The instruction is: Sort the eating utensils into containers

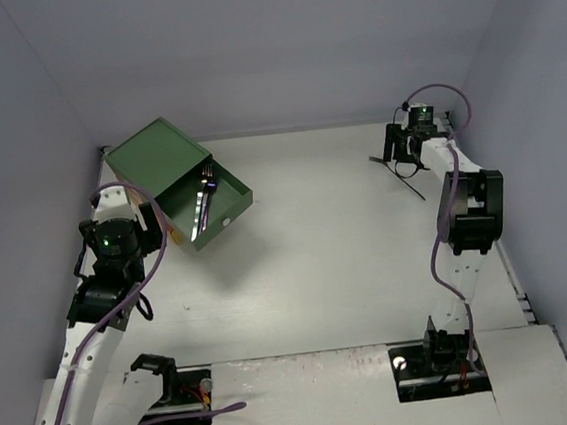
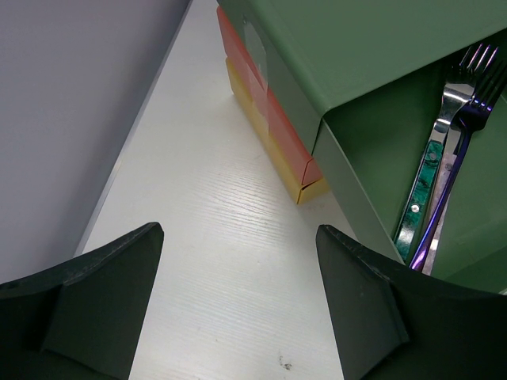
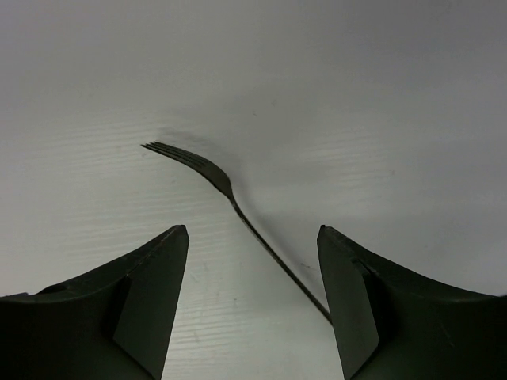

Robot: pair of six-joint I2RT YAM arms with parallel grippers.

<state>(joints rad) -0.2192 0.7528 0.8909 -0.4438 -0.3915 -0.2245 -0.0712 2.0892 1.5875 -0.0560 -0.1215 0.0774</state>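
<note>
Top external: high, behind the arm bases, looking down across the whole surface [image 1: 319, 269] to the back wall. Left wrist: close, angled down past the left end effector [image 2: 238, 231] at the open green drawer [image 2: 372, 150], shared with the top view. Right wrist: low, near, facing the dark fork [image 3: 214, 176], likewise shared.
</note>
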